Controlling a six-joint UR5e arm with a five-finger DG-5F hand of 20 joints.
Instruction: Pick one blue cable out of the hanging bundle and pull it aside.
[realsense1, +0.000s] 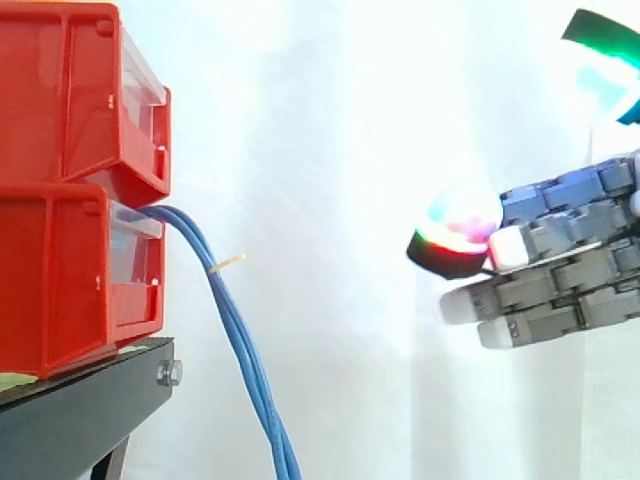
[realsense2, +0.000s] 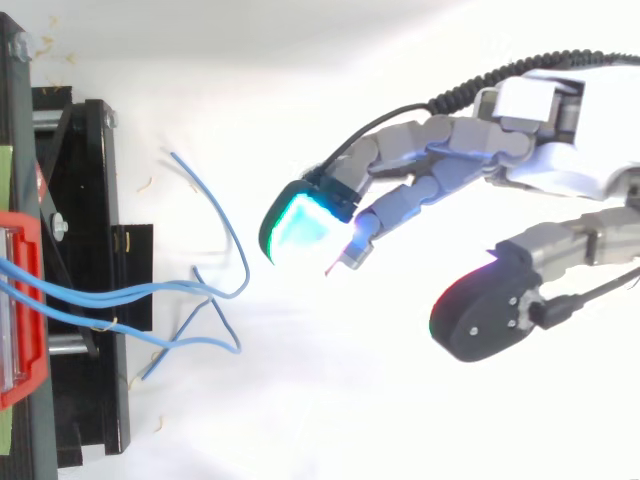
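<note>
Hand (realsense1: 560, 250) hangs to the right of the bundle, well apart from it, fingers loosely extended with nothing in them; two red bins (realsense1: 60, 280) sit stacked on one black stand (realsense1: 80, 420); blue cables (realsense1: 240, 340), seemingly three (realsense2: 120, 295), droop from the lower bin's front, untouched; one pale tie (realsense1: 228, 263) sticks out from them.

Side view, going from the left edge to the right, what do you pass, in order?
red bins → blue cables hanging from the bins → bare white curtain → hand, open and apart from the cables
</note>
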